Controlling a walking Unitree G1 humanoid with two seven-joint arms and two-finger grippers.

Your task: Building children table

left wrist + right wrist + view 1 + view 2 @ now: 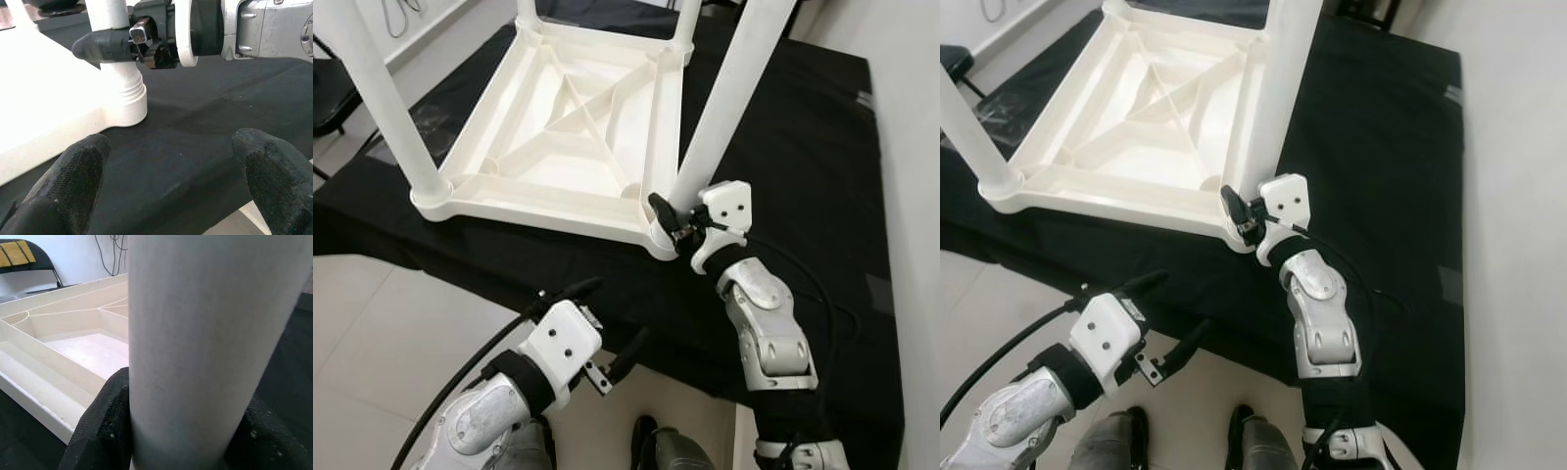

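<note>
A white plastic children's table (pixel 529 208) lies upside down on a black cloth, its legs pointing up. My right gripper (pixel 674 217) is shut on the near-right leg (pixel 724 98) just above its corner socket (pixel 122 93). In the right wrist view both black fingers (pixel 105 426) press against the sides of that leg (pixel 205 333). My left gripper (pixel 607 321) hovers open and holds nothing, at the cloth's near edge, lower than and left of that corner. Its two fingers (pixel 73 181) stand wide apart, pointing towards the socket. The near-left leg (pixel 382 98) stands in its own corner.
The black cloth (pixel 803 147) covers a low surface that runs to the right and back. Pale tiled floor (pixel 372 333) lies in front of it. A black folding chair (pixel 328 93) stands at the far left, and a white wall (pixel 911 147) rises at the right.
</note>
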